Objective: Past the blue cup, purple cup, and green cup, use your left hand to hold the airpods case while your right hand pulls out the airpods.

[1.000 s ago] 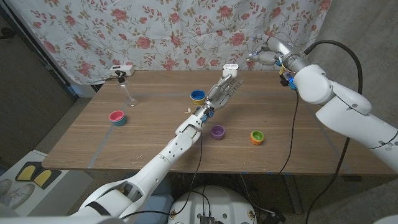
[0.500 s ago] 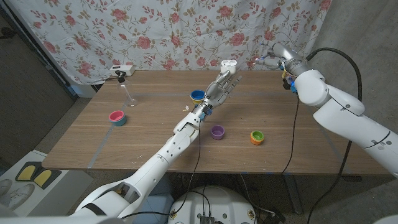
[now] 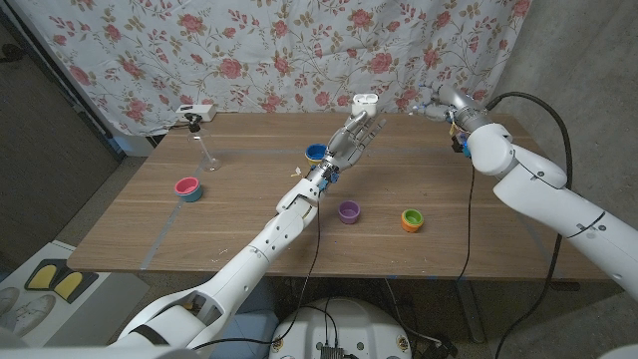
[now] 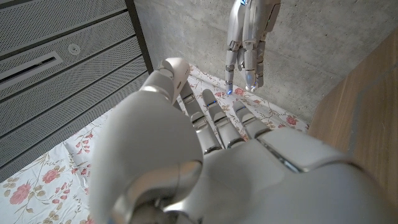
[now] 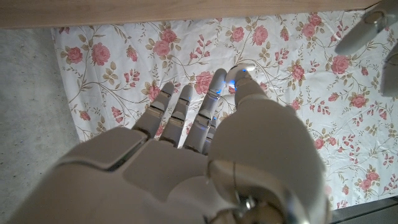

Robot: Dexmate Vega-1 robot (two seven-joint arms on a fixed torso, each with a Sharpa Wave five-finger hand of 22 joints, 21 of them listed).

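Observation:
The white airpods case is held up in the air by my left hand, in front of the flowered curtain. My left hand holds it at the fingertips, beyond the blue cup, fingers stretched out and apart. My right hand is in the air to the right of the case near the back edge, holding a small white earbud, with straight fingers. The left wrist view shows my left hand and, past it, the right hand. The purple cup and green cup sit nearer the front.
A pink cup sits at the left of the wooden table. A small white box and a clear upright piece are at the back left. The flowered curtain hangs close behind the table.
My left hand has moved a little, carrying the case with it. The right forearm has moved toward the front, while the right hand has moved lower and a little sideways.

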